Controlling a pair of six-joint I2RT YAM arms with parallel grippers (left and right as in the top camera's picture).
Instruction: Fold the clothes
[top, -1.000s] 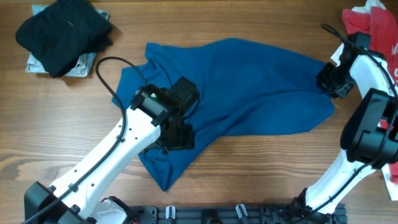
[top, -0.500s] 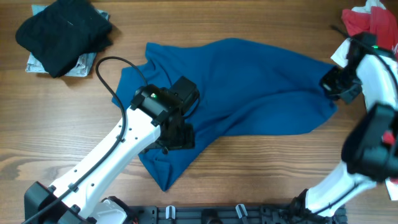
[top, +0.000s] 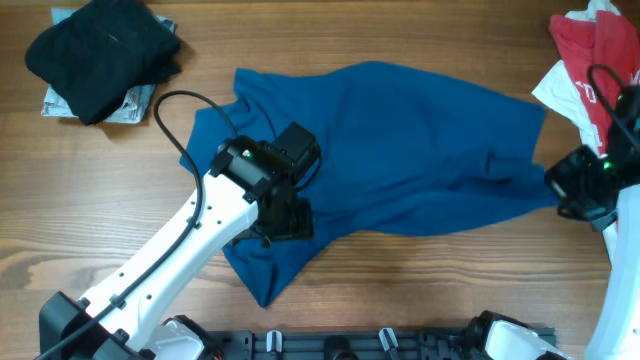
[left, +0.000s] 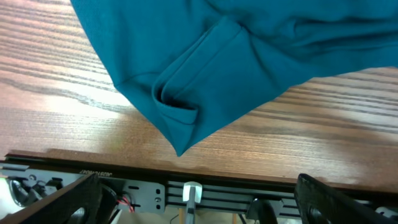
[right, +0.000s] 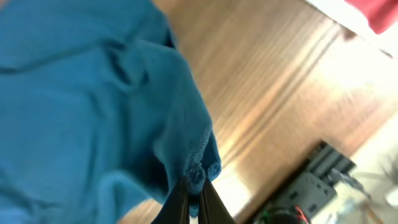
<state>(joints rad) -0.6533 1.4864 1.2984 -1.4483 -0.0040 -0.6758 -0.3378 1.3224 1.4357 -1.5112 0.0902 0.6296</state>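
Blue shirt (top: 400, 140) lies crumpled on wooden table (top: 420, 290), centre. Long axis runs left-right: a folded hem corner (left: 177, 112) points near-left, and the opposite end reaches right.

R gripper (right: 193, 198): jaws closed, pinching the shirt's right edge.

L gripper (top: 283, 218): jaws at full width, nothing held, positioned over the shirt's near-left section.

Other items: black garment (top: 100, 55) far-left; red-and-white garment (top: 590, 50) far-right, apart from the shirt. White marking on the red fabric is too small to read.
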